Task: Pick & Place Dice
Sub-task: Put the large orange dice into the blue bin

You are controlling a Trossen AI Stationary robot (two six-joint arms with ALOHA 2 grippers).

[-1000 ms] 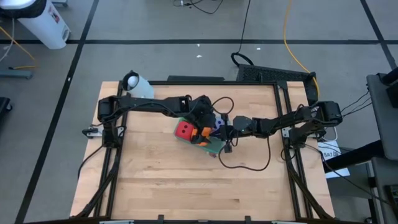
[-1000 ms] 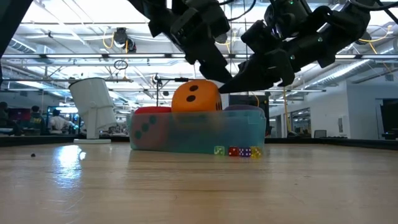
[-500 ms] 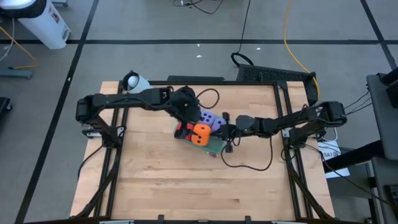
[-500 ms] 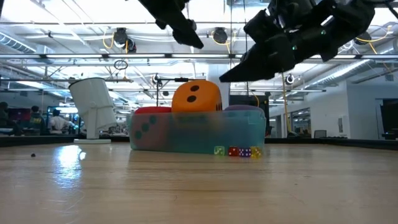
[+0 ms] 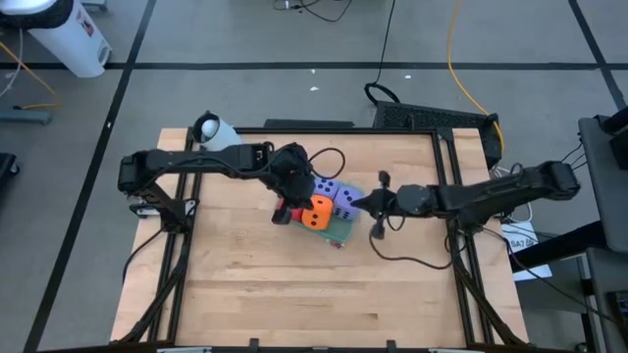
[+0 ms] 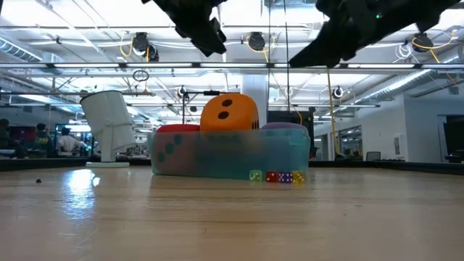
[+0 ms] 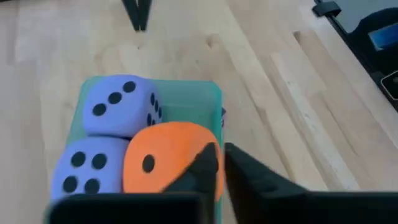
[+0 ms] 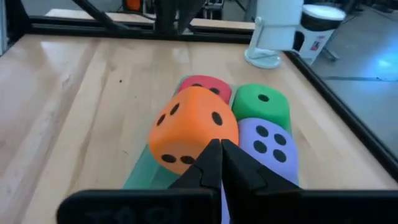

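All five dice sit in the green tray (image 5: 339,231) at table centre, orange die (image 5: 316,211) perched on top though the tray's not full (tiny loose dice beside it), left gripper (image 5: 286,195) at its 10 o'clock and right gripper (image 5: 365,203) at 3 o'clock both closed empty, clear above

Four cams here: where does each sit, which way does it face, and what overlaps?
High: overhead, straight down; both arms, bin.
Low: table height, level across; bin wall, orange die, arms above.
Left wrist: on left arm, over bin; shut left pincer, purple dice.
Right wrist: on right arm; shut right pincer, green die, red die.
Shared: the orange die.
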